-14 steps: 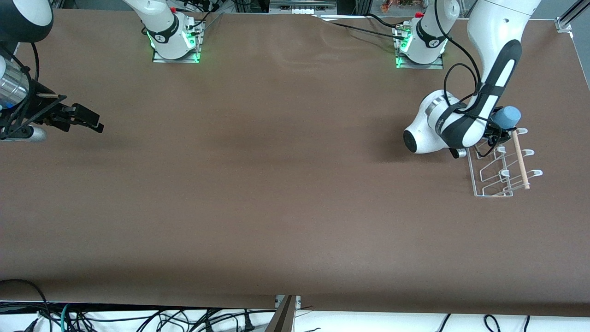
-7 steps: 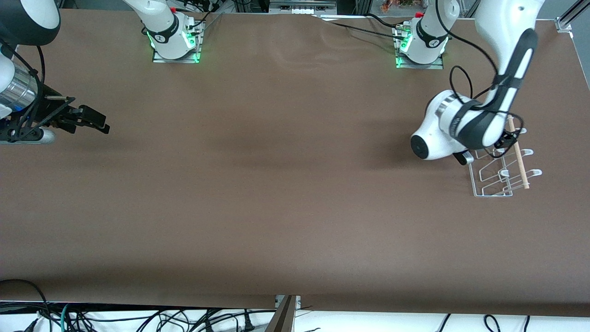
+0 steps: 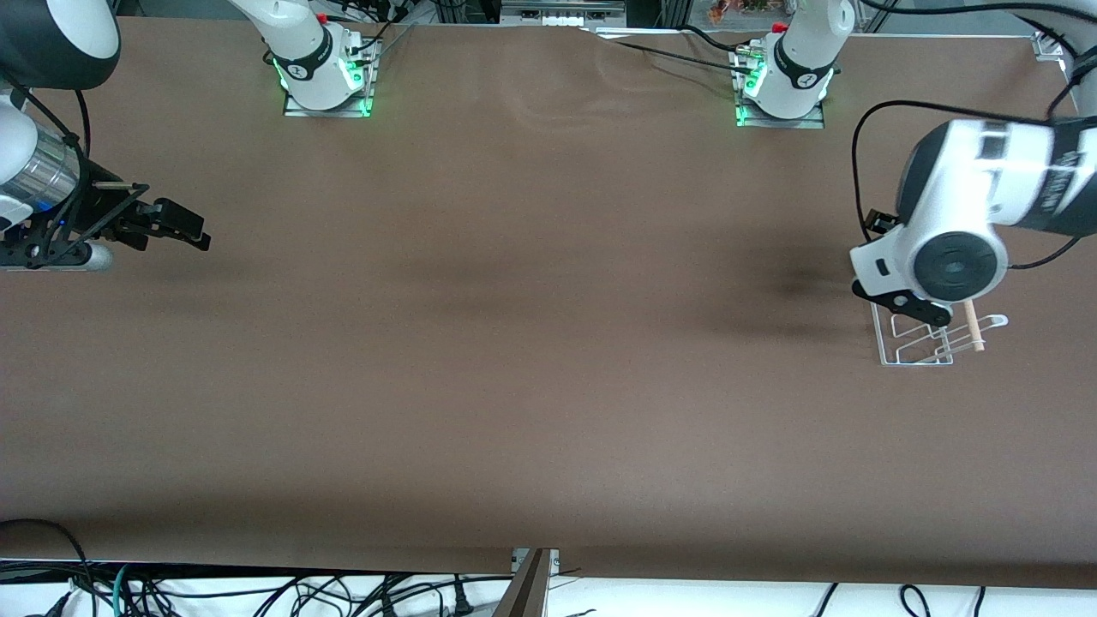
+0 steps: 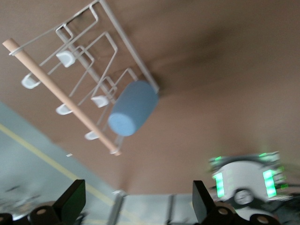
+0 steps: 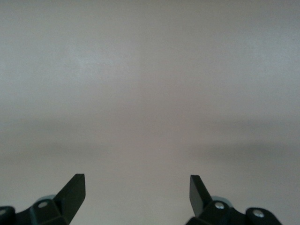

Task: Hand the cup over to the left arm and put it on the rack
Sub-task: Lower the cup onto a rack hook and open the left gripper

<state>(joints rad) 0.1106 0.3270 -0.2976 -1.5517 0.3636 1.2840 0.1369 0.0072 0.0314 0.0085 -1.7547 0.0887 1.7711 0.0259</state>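
Note:
The light-blue cup (image 4: 133, 108) rests tilted on the white wire rack (image 4: 65, 58), at one end beside the wooden dowel (image 4: 56, 92). My left gripper (image 4: 136, 206) is open and empty, up in the air above the rack and clear of the cup. In the front view the left arm's wrist (image 3: 956, 261) hangs over the rack (image 3: 921, 347) and hides the cup. My right gripper (image 3: 176, 227) is open and empty over bare table at the right arm's end; its wrist view (image 5: 137, 192) shows only table.
The brown table (image 3: 514, 343) spreads between the arms. The two arm bases (image 3: 326, 77) (image 3: 780, 86) stand along the edge farthest from the front camera. Cables hang below the table's near edge.
My left gripper has let go of the cup, left it on the rack, and risen away, its wrist swinging over the rack. My right gripper has drifted slightly toward the table's middle.

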